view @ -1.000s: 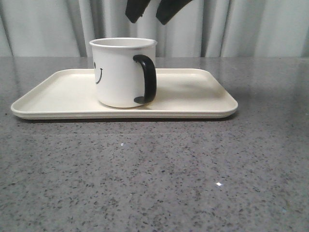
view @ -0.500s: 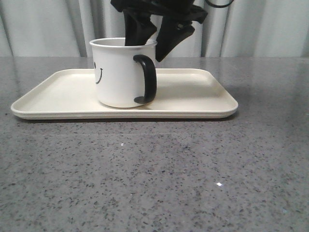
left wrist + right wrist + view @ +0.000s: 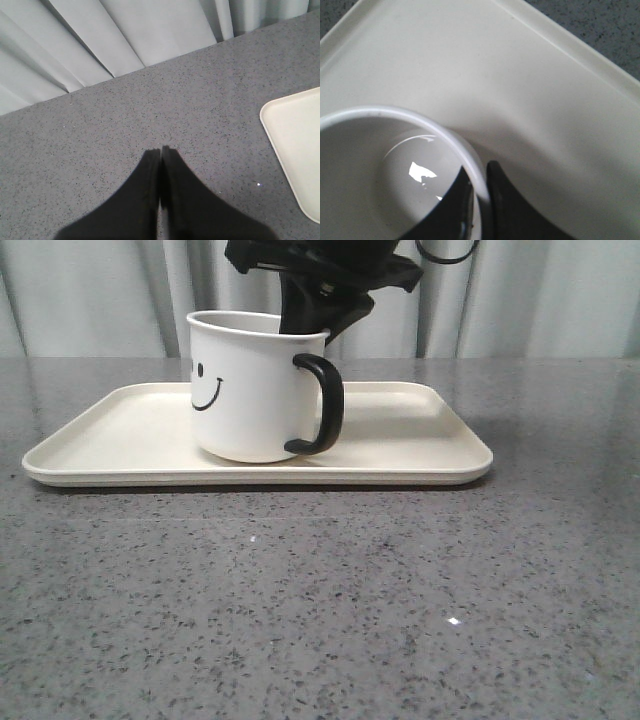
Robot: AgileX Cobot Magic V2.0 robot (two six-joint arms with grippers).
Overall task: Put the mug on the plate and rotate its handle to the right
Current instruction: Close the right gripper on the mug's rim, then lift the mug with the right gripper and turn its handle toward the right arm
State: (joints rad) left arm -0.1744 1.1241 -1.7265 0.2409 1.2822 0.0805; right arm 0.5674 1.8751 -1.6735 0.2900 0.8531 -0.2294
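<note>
1. Now the mug [image 3: 258,387] stands on the plate [image 3: 420,440], at about the plate's middle in the front view, and looks slightly tipped, so it may not be resting flat.
2. Its handle [image 3: 322,405] sticks out toward the right side of the front view, angled largely toward the camera, and the smiley face shows on the left of the wall.
3. The right hand [image 3: 481,192] pinches the mug's rim from above, one finger inside the cup and one outside, closed on the wall near the handle.
4. Judged from this, the turning step is under way but still well short of finished. To do it well, keep the pinch firm but twist slowly about the mug's own axis, so the base pivots in place instead of sliding toward the plate's rim.
5. Set the base fully flat before letting go, then lift straight up so the fingers do not drag the rim.
6. The left hand [image 3: 160,152] hovers over bare desk [image 3: 320,620] beside the plate's corner, its fingers pressed together and holding nothing.
</note>
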